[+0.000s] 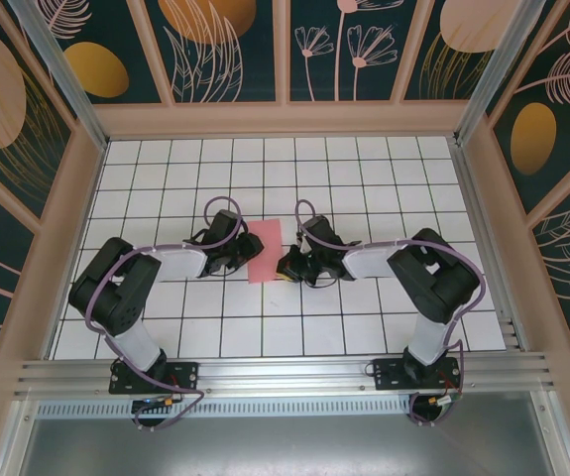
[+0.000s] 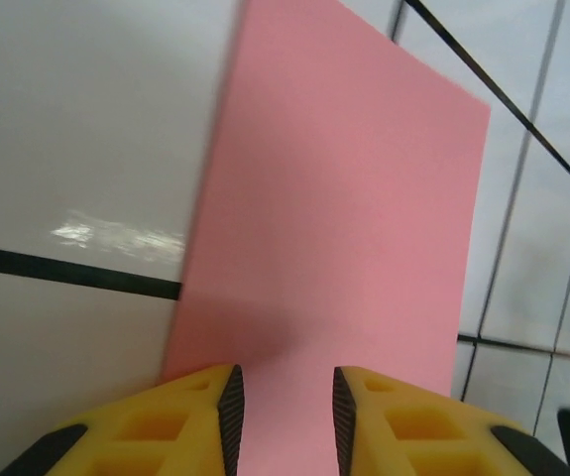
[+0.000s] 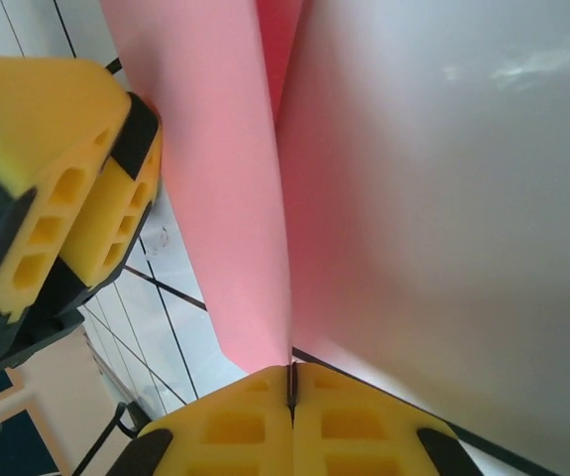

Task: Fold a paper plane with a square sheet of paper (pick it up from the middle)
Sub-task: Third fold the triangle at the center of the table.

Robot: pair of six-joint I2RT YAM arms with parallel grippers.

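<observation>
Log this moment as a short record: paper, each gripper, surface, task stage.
paper: square sheet of paper, pink, lying between the two grippers, its right edge apparently raised
left gripper: left gripper at the paper's left edge, jaws apart, paper showing in the gap, no grip seen
right gripper: right gripper shut, fingertips pinching the paper's edge
surface: table of white grid tiles
stage: no plane shape yet
</observation>
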